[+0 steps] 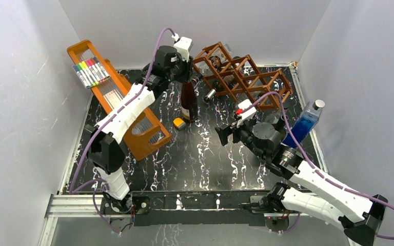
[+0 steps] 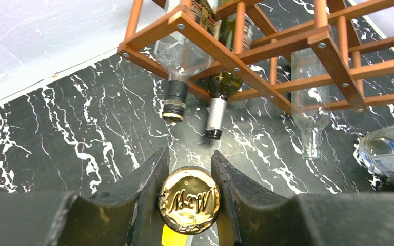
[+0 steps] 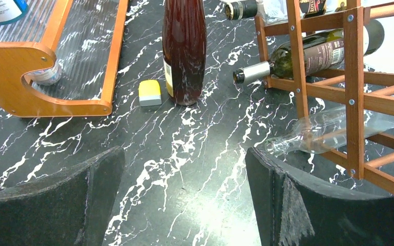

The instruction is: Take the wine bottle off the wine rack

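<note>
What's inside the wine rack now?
Three lie in it: a black-necked clear bottle, a foil-capped green bottle, a plain clear bottle. Slats cover part of each; far cells are unclear.

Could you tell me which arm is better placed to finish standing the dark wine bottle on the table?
Left. The left hand is shut on the gold cap of the wine bottle, which is still being stood upright on the table, clear of the wine rack. The right hand is open, empty and apart from it.
</note>
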You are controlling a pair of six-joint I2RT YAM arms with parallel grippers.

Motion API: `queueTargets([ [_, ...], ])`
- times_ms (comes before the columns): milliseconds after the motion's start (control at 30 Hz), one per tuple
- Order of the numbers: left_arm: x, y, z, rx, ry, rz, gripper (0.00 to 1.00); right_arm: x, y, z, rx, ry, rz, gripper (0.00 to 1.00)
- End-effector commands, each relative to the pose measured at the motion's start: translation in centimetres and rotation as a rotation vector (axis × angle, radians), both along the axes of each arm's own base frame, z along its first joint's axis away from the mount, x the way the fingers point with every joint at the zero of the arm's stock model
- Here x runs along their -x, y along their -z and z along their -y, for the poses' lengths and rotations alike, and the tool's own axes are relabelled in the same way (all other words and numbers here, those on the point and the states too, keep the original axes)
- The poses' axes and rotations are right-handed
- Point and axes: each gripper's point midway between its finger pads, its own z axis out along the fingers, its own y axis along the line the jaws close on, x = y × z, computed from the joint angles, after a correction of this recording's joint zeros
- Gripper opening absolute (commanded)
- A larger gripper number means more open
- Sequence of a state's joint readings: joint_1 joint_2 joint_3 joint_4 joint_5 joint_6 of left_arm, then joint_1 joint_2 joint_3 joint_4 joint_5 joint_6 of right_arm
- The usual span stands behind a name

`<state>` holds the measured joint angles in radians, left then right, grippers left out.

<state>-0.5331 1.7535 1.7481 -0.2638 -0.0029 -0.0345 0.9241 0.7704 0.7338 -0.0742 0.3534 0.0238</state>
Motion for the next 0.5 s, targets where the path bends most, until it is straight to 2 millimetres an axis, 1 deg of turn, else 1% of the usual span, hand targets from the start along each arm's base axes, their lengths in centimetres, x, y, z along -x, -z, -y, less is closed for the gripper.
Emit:
queueTargets([
  [0,-2.3,-4.8,-2.1,0.039,-0.031,0.113,0.0,-0.2,-3.1,-0.1,-0.068,0.016,0.03,0.98],
  [67,-2.7,-4.4,-2.2,0.01,-0.032,0.109,0.0,-0.1,-3.3,-0.1,-0.067,0.014,0.029,0.98],
  [133,-2.9,-4.7,-2.3,-0.004,-0.022,0.125,0.0,-0.2,-3.4,0.0,-0.059,0.015,0.036,0.98],
  [300,-2.3,-4.3,-2.1,0.009,-0.007,0.109,0.0,-0.3,-3.3,-0.1,-0.052,0.016,0.037,0.98],
  [333,-2.1,-4.2,-2.1,0.014,0.0,0.105,0.02,-0.3,-3.4,-0.1,-0.052,0.015,0.036,0.98],
  [367,-1.8,-4.3,-2.0,0.021,0.009,0.104,0.1,-0.3,-3.4,-0.2,-0.05,0.012,0.036,0.98],
  [400,-1.6,-4.3,-1.9,0.027,0.017,0.105,0.29,-0.3,-3.4,-0.3,-0.045,0.009,0.037,0.98],
  [433,-1.3,-4.0,-1.8,0.032,0.027,0.107,0.4,-0.4,-3.4,-0.3,-0.043,0.008,0.036,0.98],
  [467,-1.1,-4.0,-1.7,0.038,0.038,0.116,0.47,-0.4,-3.5,-0.4,-0.038,0.007,0.037,0.98],
])
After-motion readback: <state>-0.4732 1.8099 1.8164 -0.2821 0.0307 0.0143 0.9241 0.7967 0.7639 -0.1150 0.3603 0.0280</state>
